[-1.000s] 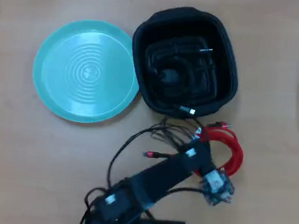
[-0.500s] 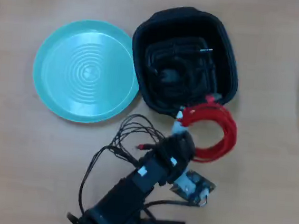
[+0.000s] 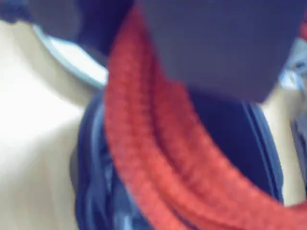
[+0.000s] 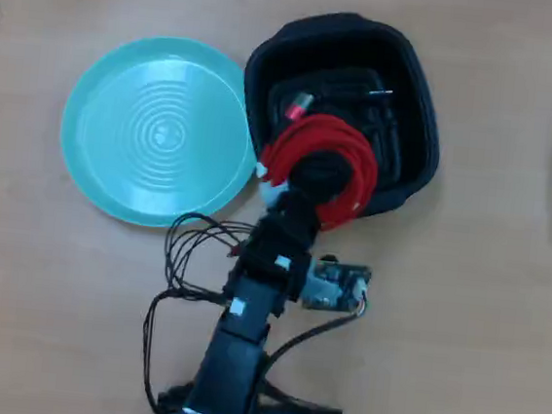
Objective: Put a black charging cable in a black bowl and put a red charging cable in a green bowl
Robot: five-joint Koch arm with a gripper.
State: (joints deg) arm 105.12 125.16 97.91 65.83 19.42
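Since the last frame I see the arm has swung left: the bright red coiled charging cable (image 4: 321, 162) now hangs over the deep matte-black bowl (image 4: 418, 103), not the table (image 4: 481, 315). End effector (image 4: 318, 177) clamped on the coil; wrist view is blurred red braid (image 3: 144, 143). Thin black cable (image 4: 350, 97) lies on that bowl's floor. Pale mint-green ridged dish (image 4: 156, 127) sits left, touching the bowl.

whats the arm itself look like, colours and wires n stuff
In the overhead view the arm is a chain of boxy matte-black segments with small white labels on top. Thin black wires loop loosely off one side, and a bare circuit board, likely the wrist camera, sticks out on the other. The gripper is black too; its jaws show only as a dark blur in the wrist view.
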